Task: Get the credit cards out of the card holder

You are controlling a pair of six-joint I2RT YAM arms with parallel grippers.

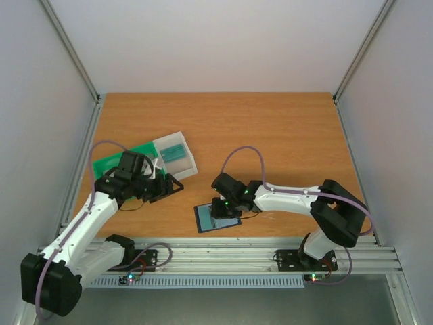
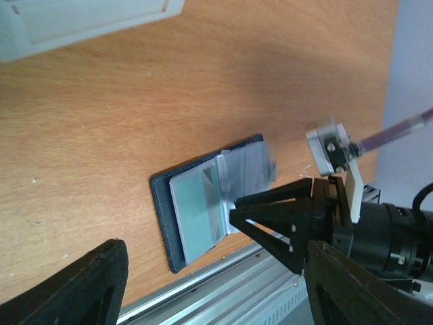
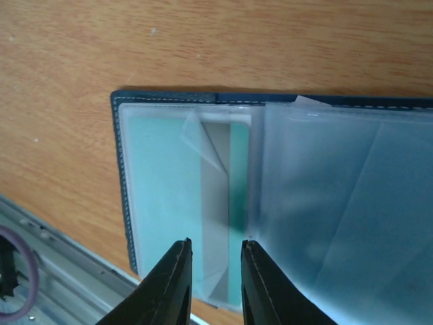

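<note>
On the far left of the table (image 1: 270, 128), from the overhead camera, I saw the green bin (image 1: 108, 161) lying just behind the left arm. The left gripper (image 1: 168, 184) hung over bare wood beside it. Its own camera showed me its jaws standing wide apart with nothing between them. Right behind that gripper sat the white bin (image 1: 179, 157), touching the green one, and what looked like a loose card (image 1: 174, 153), teal, lay inside it.

Further right, close to the near edge of the table, the card holder (image 3: 120, 149) lay flat and spread open, its dark stitched border facing up. A teal card (image 3: 159, 189) sat in its left pocket under clear plastic, and a frosted clear sleeve (image 3: 338, 203) covered the right half. A corner of thin film was folded back over the card's right edge.

Just above the holder, the right gripper (image 3: 215, 247) pointed down at that edge of the card. Its jaws were drawn nearly together, with only a narrow slit left between them. I could not tell from any camera whether they pinched the film, the card, or nothing at all.
</note>
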